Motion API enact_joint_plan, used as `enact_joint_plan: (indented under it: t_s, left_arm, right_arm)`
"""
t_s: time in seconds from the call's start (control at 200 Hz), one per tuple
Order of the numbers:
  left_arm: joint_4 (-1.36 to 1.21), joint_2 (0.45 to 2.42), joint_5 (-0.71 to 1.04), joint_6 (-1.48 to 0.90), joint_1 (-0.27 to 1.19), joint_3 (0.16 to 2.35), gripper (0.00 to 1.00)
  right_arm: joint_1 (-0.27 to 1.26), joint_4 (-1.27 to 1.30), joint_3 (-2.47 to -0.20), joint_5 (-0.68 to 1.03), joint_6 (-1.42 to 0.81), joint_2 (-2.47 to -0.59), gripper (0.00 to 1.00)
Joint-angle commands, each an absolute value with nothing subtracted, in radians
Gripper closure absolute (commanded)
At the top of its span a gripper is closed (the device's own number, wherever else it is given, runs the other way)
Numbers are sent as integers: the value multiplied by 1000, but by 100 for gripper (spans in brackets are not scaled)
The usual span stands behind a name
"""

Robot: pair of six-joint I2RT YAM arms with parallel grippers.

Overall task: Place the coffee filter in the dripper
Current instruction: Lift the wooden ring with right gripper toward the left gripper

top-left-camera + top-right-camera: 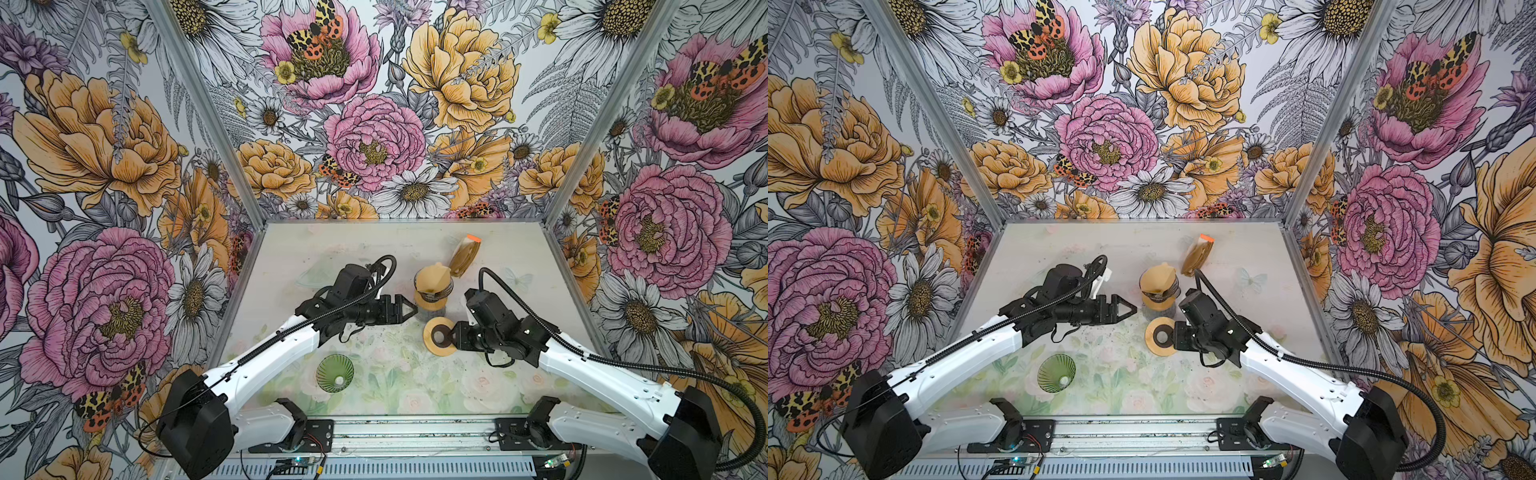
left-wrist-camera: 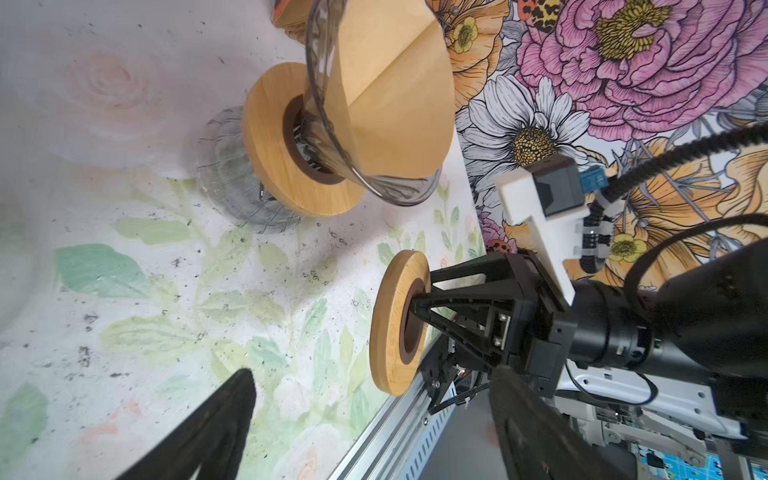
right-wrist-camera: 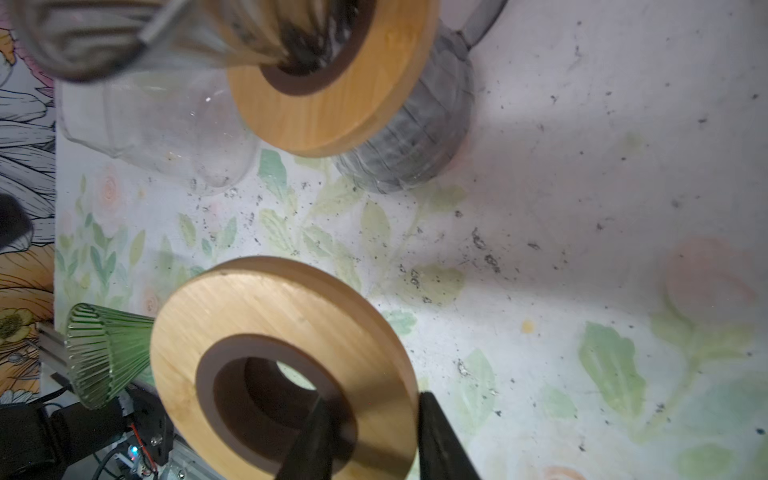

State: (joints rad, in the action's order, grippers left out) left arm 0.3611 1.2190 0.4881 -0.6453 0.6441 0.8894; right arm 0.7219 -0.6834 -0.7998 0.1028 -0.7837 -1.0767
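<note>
The filter (image 2: 395, 104) is in the glass dripper (image 2: 397, 192), we can see that plainly, its brown paper standing proud of the rim. The dripper is seated in a wooden ring (image 2: 274, 137), and the ring rests on a grey ribbed carafe (image 2: 232, 187) standing mid-bench (image 1: 374, 249), a little toward the back.

Just behind the carafe leans a pack (image 1: 465, 257) of filters with an orange tab; whether it touches the dripper we cannot tell. In front of the carafe, just beside it, is a second ring (image 1: 439, 336), tilted. The right wrist view shows a clear glass vessel (image 3: 158, 133) lying on the bench next to the carafe. Down at the front left a green dripper (image 1: 335, 372) stands upright, well apart from the rest. Dark specks are scattered all over the bench.

Now the claws. We see the left claw (image 1: 409, 306) spread wide with nothing in it, its tips pointing at the carafe from the left, near but not touching. Nothing stands between it and the dripper. The right claw (image 3: 370, 399) is clamped on the second ring, one finger through the hole and the other outside the rim. That ring's lower edge is clear of the bench.
</note>
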Motion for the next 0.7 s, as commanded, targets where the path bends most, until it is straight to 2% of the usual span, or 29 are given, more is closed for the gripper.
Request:
enact_joint_plan:
  t_s: [0.0,0.12,0.195,0.34,0.61,0.695]
  left_arm:
    - [270,1204,563,-701,649,871,17]
    - [248,1203,603,-710,664,863,24]
    - [236,1203,620,-715,670,858,34]
    - [155,1199,683,-752,672,833,45]
    - [123,1190,687,-760,669,824,61]
    - [113,1188,686,-767,668,820,70]
  right_arm:
    - [736,-635,-861,135,-750,-1081,76]
    - [742,-627,-903,156,-735,-1095,76]
    - [747,-621,-928,166,-727,-1103,76]
    - [752,-609,-962,173,-716,-1118,76]
    - [759,-592,-987,175,-715,-1144,76]
    - [763,-591,-987,168,-716,-1146,75]
